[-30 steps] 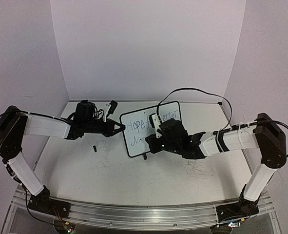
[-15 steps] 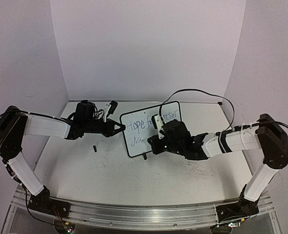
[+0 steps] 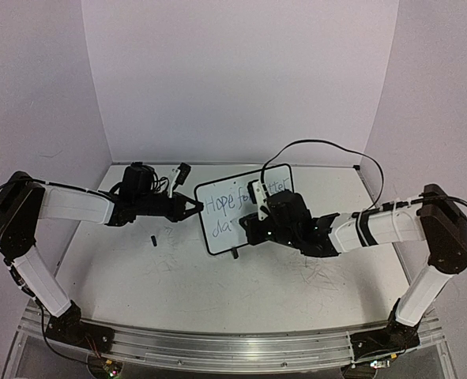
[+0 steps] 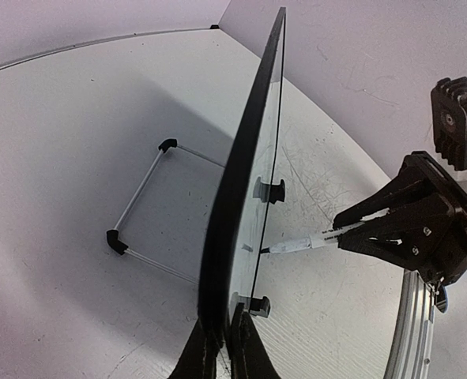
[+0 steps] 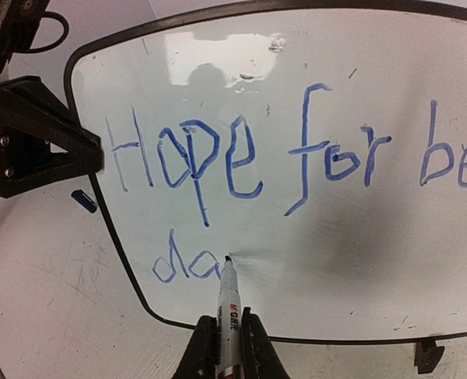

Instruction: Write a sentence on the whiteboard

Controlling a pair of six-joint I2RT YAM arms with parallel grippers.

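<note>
Right wrist view, closest in: the right gripper [image 5: 229, 335] has its fingers clamped on a white marker [image 5: 230, 304], which points away from the camera with its dark tip touching the whiteboard [image 5: 359, 253]. The tip sits just right of the letters "da", which form the lower line of the sentence [image 5: 306, 150]. Above them, the upper line reads "Hope for be" in blue before the picture's edge cuts it off. At the board's left edge, the left gripper [image 5: 75, 154] has its fingers closed on the thin black frame. The left wrist view looks along that edge and shows the fingers pinching the frame from both sides. It also shows the board standing nearly upright on the table [image 4: 51, 158] on two small black feet [image 4: 269, 189]. A small dark piece [image 5: 84, 200] lies on the table just beside the board's lower left corner, apart from both grippers. Farther back, behind the board, a thin white wire frame [image 4: 138, 209] with black corners lies flat. From the top external camera, the board sits toward the far middle of the table between the two grippers, its written face turned toward the arms.
</note>
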